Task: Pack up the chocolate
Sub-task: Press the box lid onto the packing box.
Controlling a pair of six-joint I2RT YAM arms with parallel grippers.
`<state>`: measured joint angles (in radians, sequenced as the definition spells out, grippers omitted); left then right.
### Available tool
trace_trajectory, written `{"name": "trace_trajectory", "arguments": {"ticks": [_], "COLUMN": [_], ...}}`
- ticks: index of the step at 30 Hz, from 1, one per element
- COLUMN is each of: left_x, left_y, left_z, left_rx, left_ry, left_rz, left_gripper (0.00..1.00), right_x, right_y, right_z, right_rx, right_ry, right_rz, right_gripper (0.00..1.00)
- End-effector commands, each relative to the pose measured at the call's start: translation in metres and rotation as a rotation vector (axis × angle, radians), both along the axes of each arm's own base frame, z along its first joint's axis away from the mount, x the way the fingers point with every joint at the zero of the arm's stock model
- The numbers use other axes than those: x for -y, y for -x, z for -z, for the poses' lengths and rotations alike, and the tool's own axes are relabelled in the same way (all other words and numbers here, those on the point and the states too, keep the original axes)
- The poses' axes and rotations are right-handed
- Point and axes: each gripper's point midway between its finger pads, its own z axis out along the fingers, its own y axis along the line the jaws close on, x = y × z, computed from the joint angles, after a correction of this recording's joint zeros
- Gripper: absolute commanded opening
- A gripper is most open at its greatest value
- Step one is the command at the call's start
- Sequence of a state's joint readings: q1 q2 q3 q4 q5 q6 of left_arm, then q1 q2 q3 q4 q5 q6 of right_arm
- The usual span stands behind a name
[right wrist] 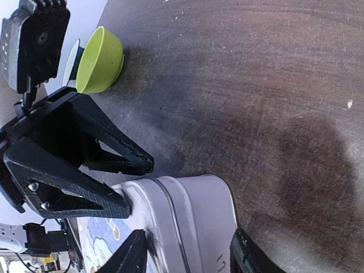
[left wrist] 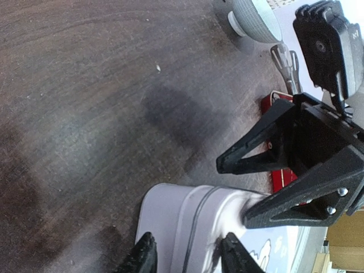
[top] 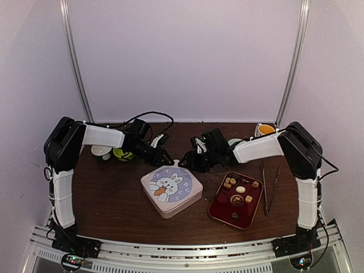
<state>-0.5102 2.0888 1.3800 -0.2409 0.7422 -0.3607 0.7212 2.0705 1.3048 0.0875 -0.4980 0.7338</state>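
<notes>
Left gripper (top: 165,160): jaws half-open, straddling far rim of tin (top: 172,193).
Right gripper (top: 185,164): jaws half-open, same rim.
Chocolate (top: 241,189): in red tray (top: 218,212).

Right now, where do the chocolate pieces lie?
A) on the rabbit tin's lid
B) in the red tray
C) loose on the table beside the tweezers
B: the chocolate pieces sit inside the red tray, to the right of the rabbit tin, whose lid carries none.
</notes>
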Motion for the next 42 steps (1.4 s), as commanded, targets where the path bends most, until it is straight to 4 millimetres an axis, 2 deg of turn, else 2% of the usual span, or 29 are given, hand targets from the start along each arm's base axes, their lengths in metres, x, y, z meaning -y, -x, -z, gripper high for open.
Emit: {"name": "trace_trajectory", "arguments": {"ticks": [1, 13, 22, 33, 36, 38, 42], "left_x": [0.001, -0.003, -0.002, -0.001, -0.001, 0.001, 0.000], "left_y": [-0.005, -0.001, 0.000, 0.007, 0.005, 0.001, -0.010], "left_z": [0.011, 0.043, 0.045, 0.052, 0.051, 0.043, 0.021], "left_rx": [-0.010, -0.074, -0.084, -0.117, -0.104, -0.091, -0.037], "left_ry": [0.018, -0.023, -0.016, -0.017, -0.010, -0.011, -0.041], "left_rz": [0.006, -0.008, -0.016, -0.039, -0.043, -0.039, -0.053], "left_gripper": [0.34, 0.28, 0.22, 0.21, 0.22, 0.23, 0.27], "right_x": [-0.010, -0.008, -0.010, -0.007, -0.005, -0.004, 0.003], "right_y": [-0.004, -0.003, -0.003, 0.000, -0.001, -0.004, -0.011], "right_z": [-0.002, 0.013, 0.015, 0.027, 0.024, 0.016, -0.013], "right_rx": [-0.023, -0.085, -0.104, -0.142, -0.128, -0.104, -0.027], "right_ry": [-0.065, -0.076, -0.098, -0.096, -0.089, -0.074, -0.021], "right_rz": [-0.011, 0.014, 0.025, 0.045, 0.049, 0.044, 0.053], "right_gripper": [0.47, 0.33, 0.25, 0.20, 0.20, 0.20, 0.22]}}
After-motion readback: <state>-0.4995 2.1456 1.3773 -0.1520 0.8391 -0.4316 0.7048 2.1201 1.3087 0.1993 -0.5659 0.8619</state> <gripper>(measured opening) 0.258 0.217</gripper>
